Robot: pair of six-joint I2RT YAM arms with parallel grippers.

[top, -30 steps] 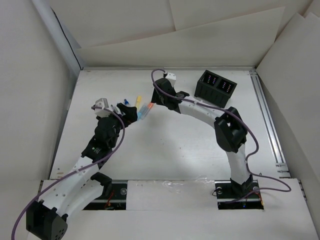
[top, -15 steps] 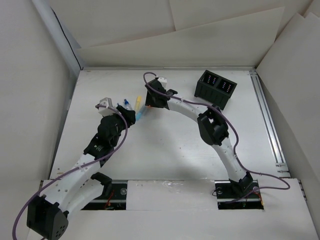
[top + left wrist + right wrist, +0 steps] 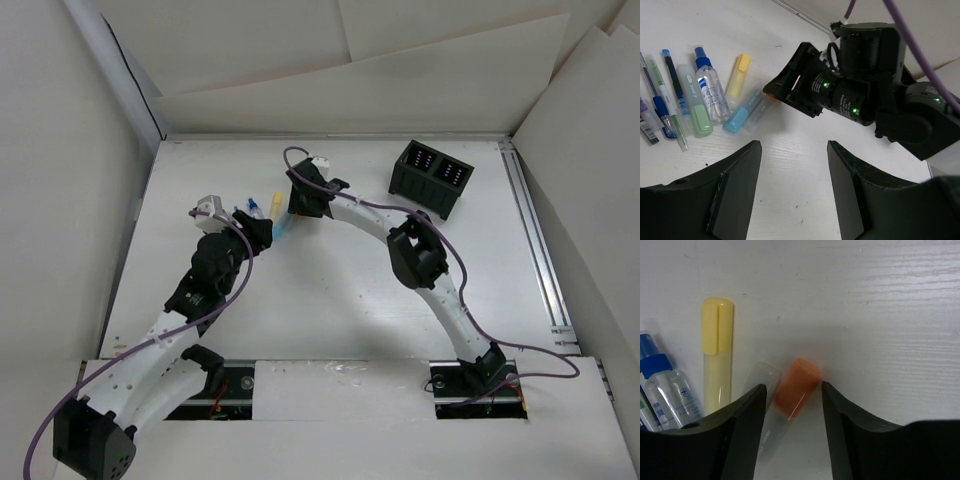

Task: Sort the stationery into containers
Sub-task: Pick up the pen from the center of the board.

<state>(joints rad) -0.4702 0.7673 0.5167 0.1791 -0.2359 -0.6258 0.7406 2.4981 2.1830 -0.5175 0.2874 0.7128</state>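
The stationery lies in a cluster at the table's left-centre. In the left wrist view it is a yellow highlighter, a blue highlighter, a green one, a small spray bottle and several pens. My right gripper is open, low over the table, its jaws either side of an orange-capped marker and a clear piece beside it. My left gripper is open and empty just in front of the cluster. The black two-compartment container stands at the back right.
The two grippers are close together, the right wrist filling the upper right of the left wrist view. White walls and a metal rail border the table.
My right gripper has dropped onto the right end of the stationery cluster. My left gripper has shifted only slightly.
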